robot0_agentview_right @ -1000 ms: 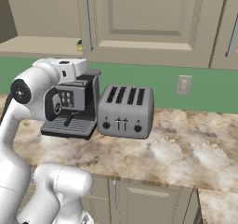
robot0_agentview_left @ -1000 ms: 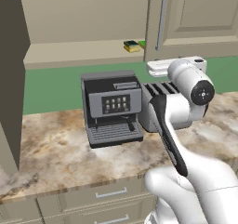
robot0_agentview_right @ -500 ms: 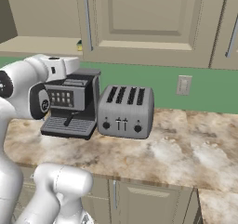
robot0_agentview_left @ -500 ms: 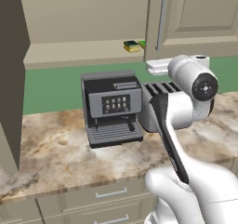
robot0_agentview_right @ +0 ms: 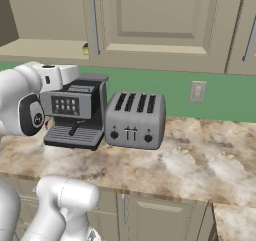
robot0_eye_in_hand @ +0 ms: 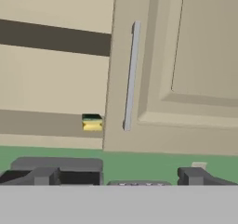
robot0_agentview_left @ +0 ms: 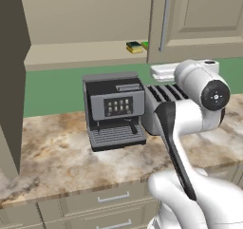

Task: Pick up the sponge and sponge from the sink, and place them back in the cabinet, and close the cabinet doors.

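Observation:
Two sponges lie side by side on the open cabinet's beige shelf (robot0_agentview_left: 71, 52). One is yellow with a dark top (robot0_agentview_left: 134, 46) (robot0_eye_in_hand: 92, 122), the other bright green (robot0_agentview_left: 144, 45), half hidden by the shut right cabinet door (robot0_agentview_left: 199, 19). That door's silver bar handle (robot0_eye_in_hand: 131, 76) fills the middle of the hand view. My gripper (robot0_eye_in_hand: 120, 177) is open and empty, below and in front of the shelf, above the toaster. Its white hand (robot0_agentview_right: 60, 75) faces the cabinet. The sink is out of view.
A black coffee machine and a silver toaster (robot0_agentview_right: 135, 119) stand on the marble counter (robot0_agentview_right: 200, 160) under the cabinet. A tall dark panel (robot0_agentview_left: 12, 81) juts toward me at the far left. Drawers (robot0_agentview_left: 109, 199) run below the counter. A wall outlet (robot0_agentview_right: 198, 91) sits on the green backsplash.
The arm's upper joints have swung a little and the hand has drawn back from the cabinet. The jaws stayed wide open. The sponges and doors have not moved.

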{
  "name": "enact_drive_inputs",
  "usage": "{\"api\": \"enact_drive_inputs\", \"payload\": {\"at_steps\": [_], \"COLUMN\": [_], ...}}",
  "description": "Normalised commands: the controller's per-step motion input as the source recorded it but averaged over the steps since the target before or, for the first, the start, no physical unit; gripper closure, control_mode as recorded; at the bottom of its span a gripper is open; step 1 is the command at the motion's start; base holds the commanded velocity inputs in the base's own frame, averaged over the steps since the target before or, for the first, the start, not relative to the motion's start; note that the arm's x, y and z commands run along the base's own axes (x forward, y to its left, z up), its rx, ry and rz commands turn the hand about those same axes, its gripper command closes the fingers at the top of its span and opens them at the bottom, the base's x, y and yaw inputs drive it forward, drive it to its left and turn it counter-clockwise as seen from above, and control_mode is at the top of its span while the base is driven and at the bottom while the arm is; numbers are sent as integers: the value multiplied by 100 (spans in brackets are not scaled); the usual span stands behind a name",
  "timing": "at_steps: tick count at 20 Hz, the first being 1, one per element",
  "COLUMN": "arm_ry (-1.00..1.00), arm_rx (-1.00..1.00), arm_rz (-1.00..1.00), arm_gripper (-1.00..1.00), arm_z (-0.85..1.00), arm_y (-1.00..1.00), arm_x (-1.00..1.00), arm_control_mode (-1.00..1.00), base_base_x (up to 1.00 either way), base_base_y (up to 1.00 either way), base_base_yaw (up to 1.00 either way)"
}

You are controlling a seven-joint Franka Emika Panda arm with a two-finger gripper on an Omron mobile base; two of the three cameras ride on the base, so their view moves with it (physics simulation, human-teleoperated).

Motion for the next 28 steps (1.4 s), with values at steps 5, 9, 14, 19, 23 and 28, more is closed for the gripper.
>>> {"api": "enact_drive_inputs", "payload": {"at_steps": [5,9,14,19,23,28], "arm_ry": [0,0,0,0,0,0], "arm_rx": [0,0,0,0,0,0], "arm_rz": [0,0,0,0,0,0], "arm_gripper": [-100,-100,-100,-100,-100,-100], "arm_z": [0,0,0,0,0,0], "arm_y": [1,2,10,11,27,27], "arm_x": [-34,-33,-24,-24,-26,-28], "arm_control_mode": [-100,-100,-100,-100,-100,-100], "base_base_x": [0,0,0,0,0,0], "base_base_y": [0,0,0,0,0,0], "base_base_yaw": [0,0,0,0,0,0]}}
